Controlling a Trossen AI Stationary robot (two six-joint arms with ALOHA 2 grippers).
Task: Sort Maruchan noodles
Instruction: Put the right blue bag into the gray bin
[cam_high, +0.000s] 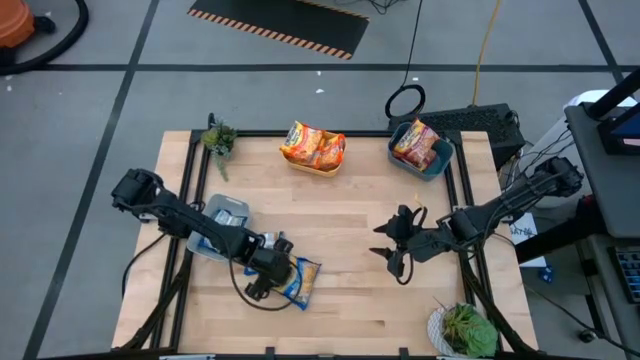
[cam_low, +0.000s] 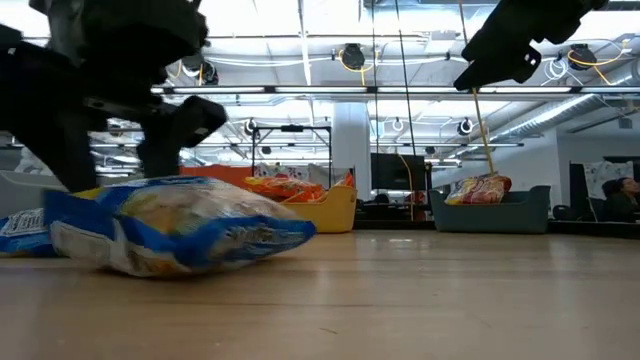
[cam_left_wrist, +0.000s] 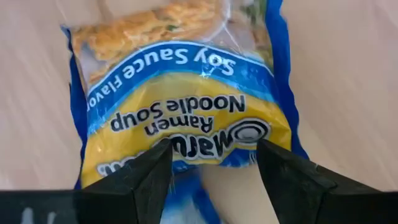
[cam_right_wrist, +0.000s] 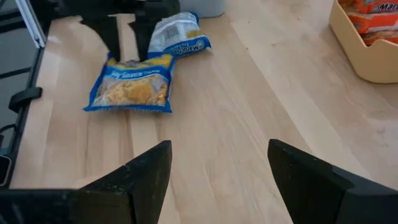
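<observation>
A blue-and-yellow Maruchan packet (cam_high: 302, 283) lies flat on the table near its front left; it also shows in the left wrist view (cam_left_wrist: 186, 93), the right wrist view (cam_right_wrist: 132, 86) and the low view (cam_low: 180, 235). My left gripper (cam_high: 266, 278) is open, pointing down over the packet's end nearest the left edge. A second, blue-and-white packet (cam_right_wrist: 178, 34) lies beside it by the grey bin (cam_high: 222, 226). My right gripper (cam_high: 393, 250) is open and empty, above the table's right middle. My left gripper (cam_left_wrist: 211, 152) stands with its open fingers (cam_left_wrist: 146, 174) over the yellow end (cam_left_wrist: 205, 134) of the blue-and-yellow packet, coming from above. The packet lies flat on the table. I cannot tell whether the fingertips touch the wrapper.
A yellow bin (cam_high: 315, 165) with orange packets stands at the far middle, and a teal bin (cam_high: 445, 160) with red-brown packets at the far right. Small plants stand at the far left (cam_high: 220, 138) and near right (cam_high: 466, 328) corners. Bare wood (cam_high: 340, 215) lies between the arms.
</observation>
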